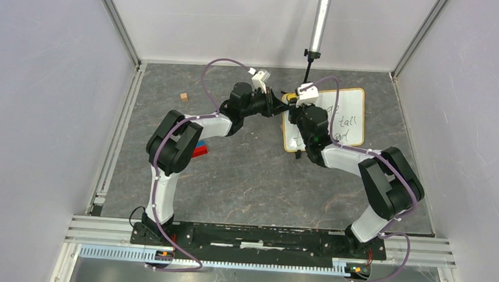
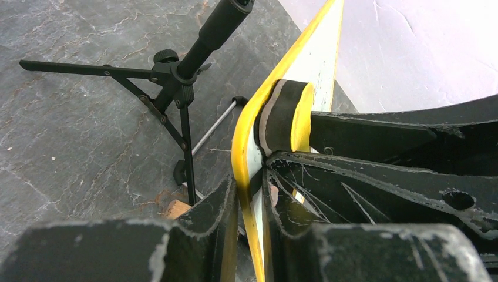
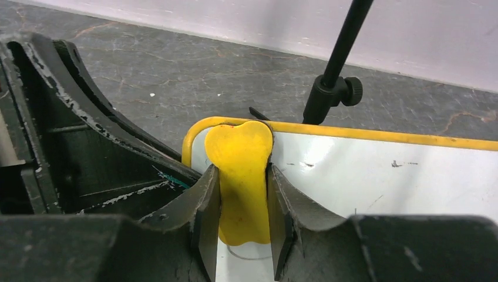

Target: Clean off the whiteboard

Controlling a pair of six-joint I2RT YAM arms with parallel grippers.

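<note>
The whiteboard lies at the back right of the table, with dark handwriting on its right part. In the wrist views its frame looks yellow. My left gripper is shut on the board's left edge. My right gripper is shut on a yellow bone-shaped eraser with a dark felt pad. It holds the eraser against the board's top-left corner, right beside the left gripper.
A black tripod stand with a silver pole stands just behind the board. A small wooden block lies at the back left. Red and blue blocks lie by the left arm. Walls enclose three sides.
</note>
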